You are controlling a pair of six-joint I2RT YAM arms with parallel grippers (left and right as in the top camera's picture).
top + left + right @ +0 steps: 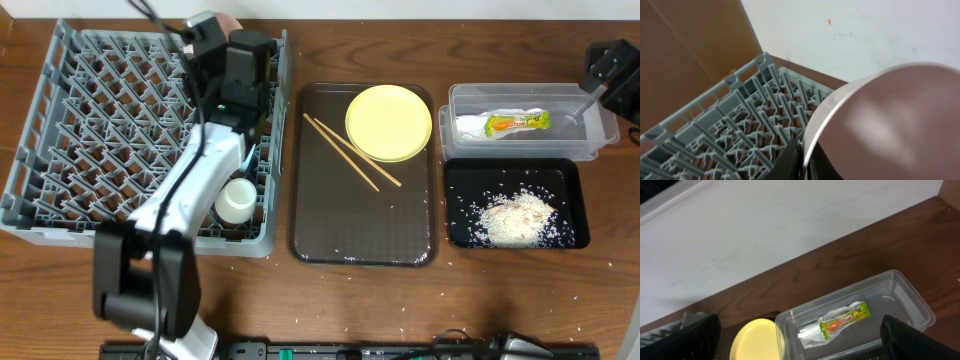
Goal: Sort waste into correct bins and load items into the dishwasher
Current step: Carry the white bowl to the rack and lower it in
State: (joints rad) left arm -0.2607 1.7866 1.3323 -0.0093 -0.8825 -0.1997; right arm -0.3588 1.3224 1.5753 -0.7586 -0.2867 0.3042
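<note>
My left gripper (212,38) is over the far edge of the grey dish rack (90,130), shut on the rim of a pale-rimmed bowl (890,125); the jaws (805,162) pinch its edge above the pegs (740,130). The bowl is pinkish. A small pale cup (238,200) stands in the rack's near right corner. The yellow plate (388,122) and chopsticks (350,150) lie on the brown tray (330,230). The wrapper (517,122) lies in the clear tub (590,135), also in the right wrist view (840,322). Rice scraps (515,218) lie in the black tray (460,180). My right gripper (603,68) is open and empty above the tub's far right end.
Loose crumbs dot the brown tray's near edge and the table in front of it. The left arm stretches across the rack's right side. A second bowl is not in view. A pale wall stands behind the table.
</note>
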